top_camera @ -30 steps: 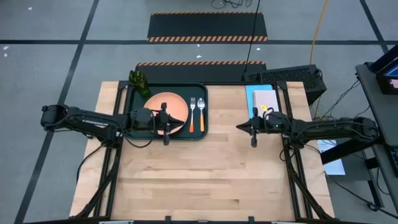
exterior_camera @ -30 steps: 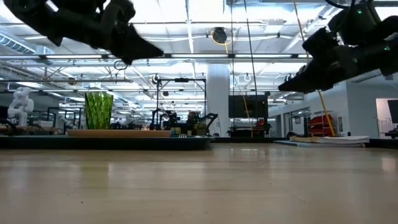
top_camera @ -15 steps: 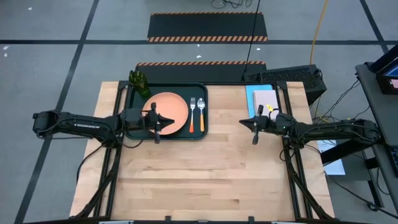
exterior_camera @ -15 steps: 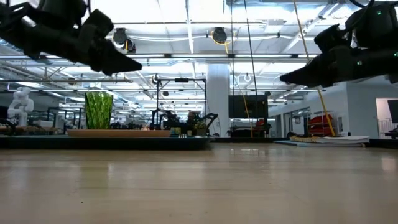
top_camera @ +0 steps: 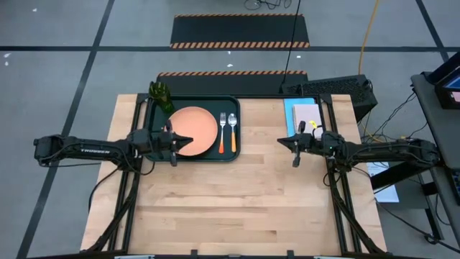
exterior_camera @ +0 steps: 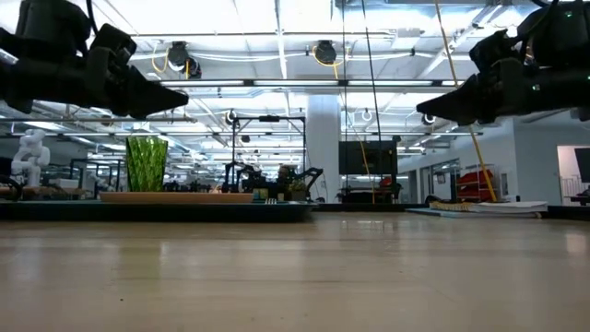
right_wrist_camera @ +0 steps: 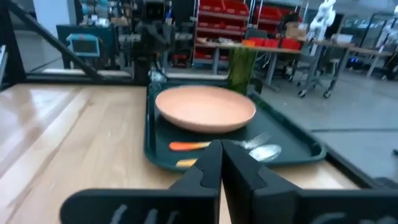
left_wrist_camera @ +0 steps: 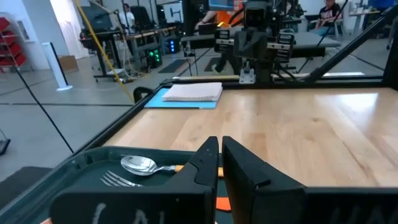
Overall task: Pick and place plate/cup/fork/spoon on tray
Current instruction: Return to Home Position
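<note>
The plate (top_camera: 195,131) lies flat in the middle of the tray (top_camera: 192,157), which sits at the far left part of the table (top_camera: 237,201). The fork (top_camera: 223,132) and the spoon (top_camera: 232,131) lie side by side on the tray just to the right of the plate, tines and bowl toward the far edge, orange handles toward the near edge. The cup (top_camera: 162,96) stands upright in the tray's far left corner, apart from the plate.

The left gripper (top_camera: 172,140) hangs above the tray's left half, at the plate's left edge, pointing toward the plate and the cutlery beyond it. Its fingers are together with only a thin slit between them and hold nothing; in the left wrist view the spoon (left_wrist_camera: 140,164) and the fork (left_wrist_camera: 115,180) show just past the fingertips. In the low view this gripper (exterior_camera: 171,95) is raised well above the tray (exterior_camera: 184,209) and the cup (exterior_camera: 146,163).

The right gripper (top_camera: 293,148) hovers over bare table wood, well apart from the tray, with a blue sheet (top_camera: 291,115) and a notepad (top_camera: 307,114) behind it near the table's right edge. Its fingers are also pressed together and empty. Its wrist view looks across the table at the plate (right_wrist_camera: 205,107), the tray (right_wrist_camera: 298,146) and the cup (right_wrist_camera: 241,67).
</note>
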`<move>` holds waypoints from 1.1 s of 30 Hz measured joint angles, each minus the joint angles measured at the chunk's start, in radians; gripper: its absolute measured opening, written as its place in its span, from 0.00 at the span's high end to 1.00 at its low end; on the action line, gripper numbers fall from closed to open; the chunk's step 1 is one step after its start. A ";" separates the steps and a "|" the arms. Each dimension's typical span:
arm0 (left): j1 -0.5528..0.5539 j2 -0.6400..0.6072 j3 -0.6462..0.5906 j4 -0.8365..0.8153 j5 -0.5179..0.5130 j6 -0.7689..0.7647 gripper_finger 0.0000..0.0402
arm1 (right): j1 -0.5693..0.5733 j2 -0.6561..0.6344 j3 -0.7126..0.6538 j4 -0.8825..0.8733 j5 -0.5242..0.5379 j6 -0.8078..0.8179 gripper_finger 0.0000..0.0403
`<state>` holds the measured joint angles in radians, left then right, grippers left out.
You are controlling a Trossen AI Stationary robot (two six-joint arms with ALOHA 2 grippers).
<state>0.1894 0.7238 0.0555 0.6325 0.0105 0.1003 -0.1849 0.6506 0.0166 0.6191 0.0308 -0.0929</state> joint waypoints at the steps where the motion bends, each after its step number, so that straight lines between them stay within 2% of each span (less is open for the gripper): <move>1: 0.000 -0.004 -0.001 -0.001 0.000 0.000 0.94 | 0.005 -0.004 0.000 -0.015 0.001 0.004 1.00; 9: 0.000 -0.007 -0.001 -0.009 0.000 0.007 0.94 | 0.117 -0.041 -0.001 -0.052 0.127 0.030 1.00; 11: 0.000 -0.007 -0.001 -0.007 0.000 0.007 0.94 | 0.148 -0.050 -0.001 -0.060 0.131 0.031 1.00; 16: 0.000 -0.006 -0.001 -0.005 0.000 0.007 0.94 | 0.192 -0.069 -0.001 -0.097 0.104 0.055 1.00; 22: 0.000 -0.006 -0.001 0.000 0.000 -0.005 0.94 | 0.196 -0.123 -0.001 -0.099 -0.061 0.107 1.00; 33: 0.000 -0.006 -0.001 -0.009 0.043 -0.087 0.94 | 0.155 -0.309 -0.001 -0.271 -0.058 0.066 1.00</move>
<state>0.1894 0.7174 0.0544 0.6239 0.0540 0.0131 -0.0297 0.3413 0.0154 0.3484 -0.0277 -0.0266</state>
